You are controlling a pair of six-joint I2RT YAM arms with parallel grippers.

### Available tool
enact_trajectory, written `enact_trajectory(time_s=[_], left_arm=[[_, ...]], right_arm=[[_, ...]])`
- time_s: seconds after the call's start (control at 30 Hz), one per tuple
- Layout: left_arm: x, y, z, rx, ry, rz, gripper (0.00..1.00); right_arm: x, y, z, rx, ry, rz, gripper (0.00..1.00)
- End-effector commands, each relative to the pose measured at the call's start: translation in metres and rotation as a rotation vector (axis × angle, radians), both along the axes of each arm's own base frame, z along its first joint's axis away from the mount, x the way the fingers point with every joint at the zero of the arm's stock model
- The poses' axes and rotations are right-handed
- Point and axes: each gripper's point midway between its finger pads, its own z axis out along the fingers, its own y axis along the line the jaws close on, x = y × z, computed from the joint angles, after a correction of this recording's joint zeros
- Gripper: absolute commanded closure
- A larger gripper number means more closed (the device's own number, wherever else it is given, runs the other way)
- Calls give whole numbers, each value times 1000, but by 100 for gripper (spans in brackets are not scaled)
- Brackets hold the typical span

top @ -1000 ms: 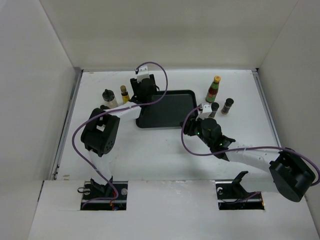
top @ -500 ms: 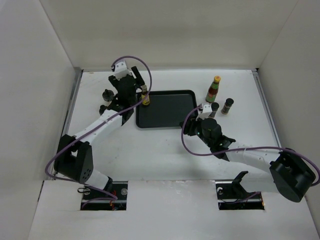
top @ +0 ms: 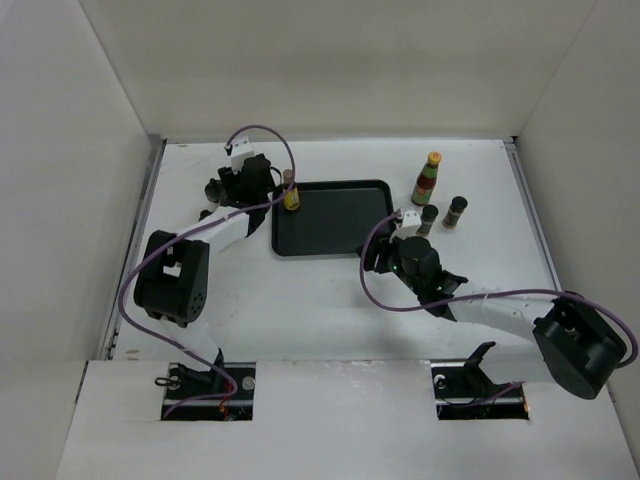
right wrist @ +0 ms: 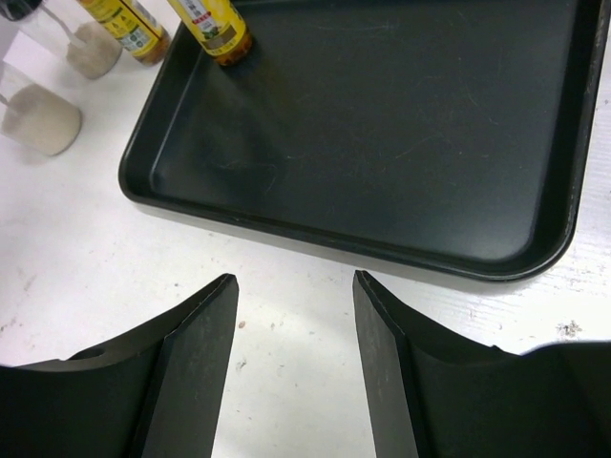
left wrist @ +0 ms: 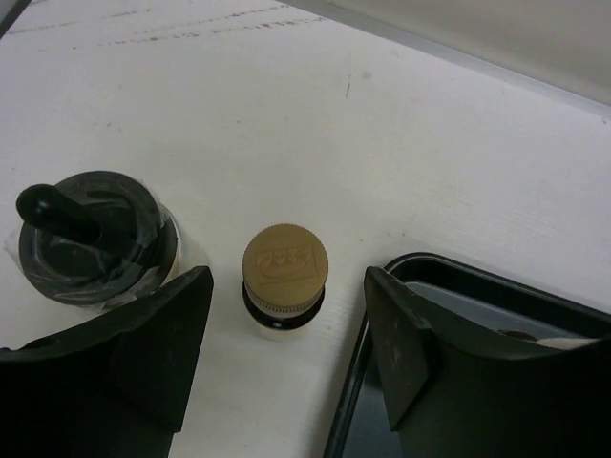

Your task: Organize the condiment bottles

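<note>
Both outstretched | left end effector (left wrist: 286,286) spread, facing gold-capped bottle (left wrist: 284,262); right end effector (right wrist: 294,281) spread, facing tray (right wrist: 382,143)

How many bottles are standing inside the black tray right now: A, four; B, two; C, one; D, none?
C: a single yellow-labelled bottle stands in one corner of the black tray.

Smooth black tray (right wrist: 401,134) with a soft sheen and fine scratches, on a matt white table (left wrist: 286,86) with light scuffs. The tan bottle cap (left wrist: 284,262) looks like ribbed plastic. The stubby bottle (right wrist: 38,119) is clear-walled.
</note>
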Motion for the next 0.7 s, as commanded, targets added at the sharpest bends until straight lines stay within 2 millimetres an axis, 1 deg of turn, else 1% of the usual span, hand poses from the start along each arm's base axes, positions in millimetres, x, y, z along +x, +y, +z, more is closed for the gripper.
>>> enact_trajectory(time_s=[0.0, 0.1, 0.17, 0.27, 0.33, 0.4, 0.43, 0.5, 0.53, 0.57, 0.67], left_arm=[[22, 4, 39, -33, -101, 14, 38], [28, 7, 41, -32, -106, 21, 43], [32, 6, 43, -34, -111, 16, 47], [37, 7, 40, -18, -99, 15, 59], [34, 8, 34, -16, -80, 13, 68], [28, 9, 31, -24, -74, 13, 72], [26, 10, 30, -28, -71, 15, 72], [21, 11, 30, -33, -72, 17, 69], [20, 12, 30, -33, -73, 19, 66], [20, 12, 29, -32, -73, 21, 60], [21, 12, 29, -33, -70, 19, 53]], right_arm=[[8, 12, 27, 58, -66, 12, 42], [8, 12, 24, 50, -57, 12, 42], [8, 12, 27, 58, -66, 12, 42], [7, 11, 25, 55, -63, 12, 42], [7, 11, 26, 54, -61, 12, 42], [5, 10, 30, 63, -72, 12, 42], [5, 10, 30, 68, -73, 11, 41], [5, 9, 29, 63, -67, 11, 41], [5, 9, 29, 61, -66, 12, 41], [5, 9, 30, 61, -69, 12, 41], [5, 9, 31, 67, -71, 11, 41]])
